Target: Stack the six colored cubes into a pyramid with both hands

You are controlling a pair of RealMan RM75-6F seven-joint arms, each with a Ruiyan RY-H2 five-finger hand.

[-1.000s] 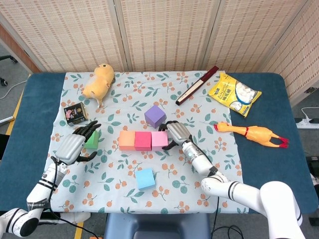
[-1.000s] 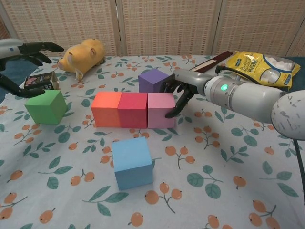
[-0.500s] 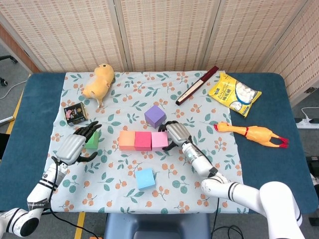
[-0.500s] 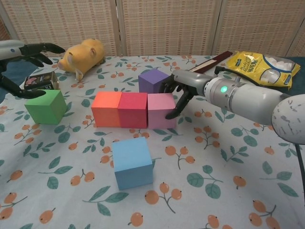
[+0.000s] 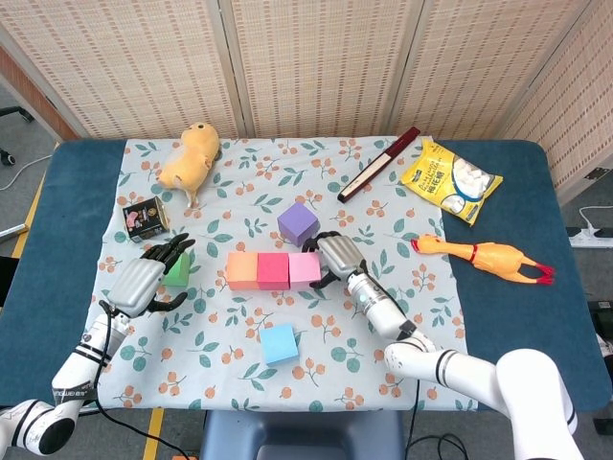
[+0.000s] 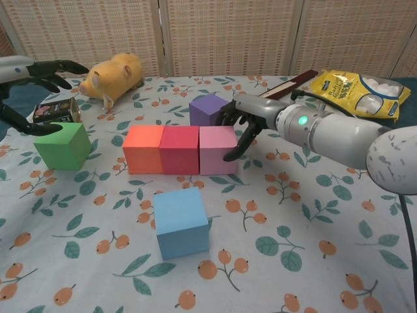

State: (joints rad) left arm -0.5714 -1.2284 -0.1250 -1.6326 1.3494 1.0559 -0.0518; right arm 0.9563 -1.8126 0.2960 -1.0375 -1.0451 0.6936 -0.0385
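- right hand (image 6: 251,124) fingers (image 6: 236,151) are curled against the outer face of the pink cube (image 6: 217,150), touching but clasping nothing – a push, by my reading, squaring the base row.
- left hand (image 5: 144,280) hangs with fingers apart above the green cube (image 6: 63,145), holding nothing.
- orange cube (image 6: 144,149), red cube (image 6: 180,149) and pink sit flush in one row; purple cube (image 6: 210,109) lies just behind, blue cube (image 6: 181,222) in front.
- next move, i judge: lift one loose cube onto a seam of the row – level, centred.
- cubes look matte, sharp-edged, probably foam; the table cloth (image 6: 313,248) is a floral print.
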